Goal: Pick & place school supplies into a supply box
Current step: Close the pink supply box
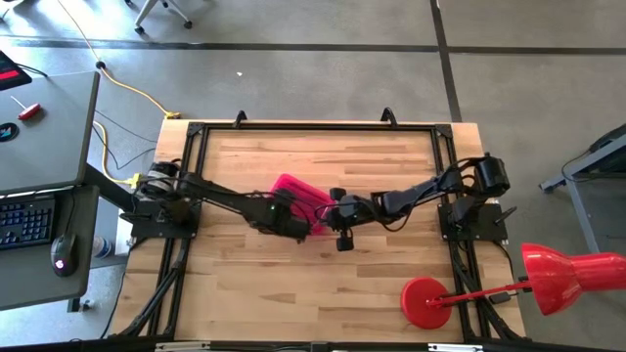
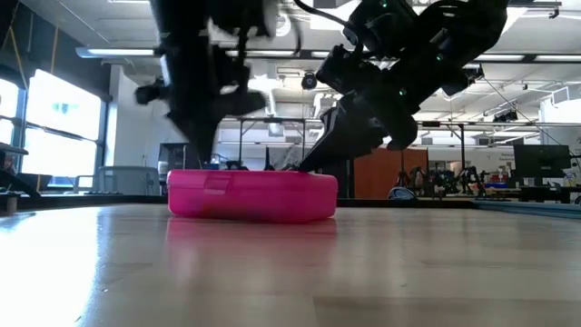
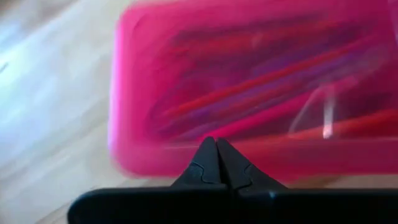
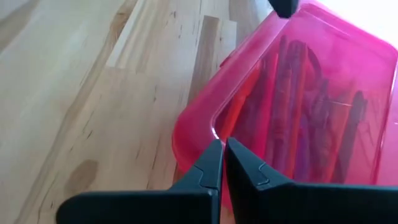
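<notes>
Wooden table (image 1: 293, 284), closed supply box (image 2: 251, 194), pencils (image 4: 292, 112) blurred inside

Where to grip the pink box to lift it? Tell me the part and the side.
Probably across its narrow width, near the middle, coming from above. The box lies flat on the table with its lid shut, and its low, straight long walls suit two fingers. Both the left gripper and the right gripper are shut at it, so one must open first.

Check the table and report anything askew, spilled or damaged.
Nothing stands out. The pink supply box lies flat and closed, pencils and pens inside; none show loose. Left gripper and right gripper, both shut, sit at it.
</notes>
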Robot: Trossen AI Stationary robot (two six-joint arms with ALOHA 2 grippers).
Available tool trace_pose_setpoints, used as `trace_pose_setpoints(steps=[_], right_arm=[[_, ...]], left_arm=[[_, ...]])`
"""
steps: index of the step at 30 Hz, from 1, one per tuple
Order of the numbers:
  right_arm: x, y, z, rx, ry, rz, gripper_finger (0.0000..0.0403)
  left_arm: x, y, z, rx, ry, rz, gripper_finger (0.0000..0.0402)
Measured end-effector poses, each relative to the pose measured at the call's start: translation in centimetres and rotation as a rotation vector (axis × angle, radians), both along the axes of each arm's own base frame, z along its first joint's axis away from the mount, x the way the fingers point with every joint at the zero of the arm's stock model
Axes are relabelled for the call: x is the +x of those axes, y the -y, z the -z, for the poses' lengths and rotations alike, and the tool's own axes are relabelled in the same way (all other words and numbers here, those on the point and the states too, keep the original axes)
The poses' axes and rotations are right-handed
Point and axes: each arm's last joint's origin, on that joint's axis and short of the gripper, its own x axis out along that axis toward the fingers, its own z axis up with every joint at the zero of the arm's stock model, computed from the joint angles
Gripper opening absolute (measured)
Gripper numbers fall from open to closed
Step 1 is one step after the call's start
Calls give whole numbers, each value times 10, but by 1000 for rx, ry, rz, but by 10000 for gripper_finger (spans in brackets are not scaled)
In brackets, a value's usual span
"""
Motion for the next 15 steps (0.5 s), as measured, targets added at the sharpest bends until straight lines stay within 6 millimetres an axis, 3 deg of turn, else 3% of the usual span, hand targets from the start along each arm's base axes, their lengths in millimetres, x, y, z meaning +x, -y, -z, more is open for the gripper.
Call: trace_pose_setpoints(steps=[7, 15], right_arm=[[-2, -3, 2, -11, -32, 16, 0], [-7, -1, 4, -31, -79, 90, 0]], left_arm=[[-11, -17, 32, -67, -61, -52, 13], [-2, -6, 28, -99, 0, -5, 11]])
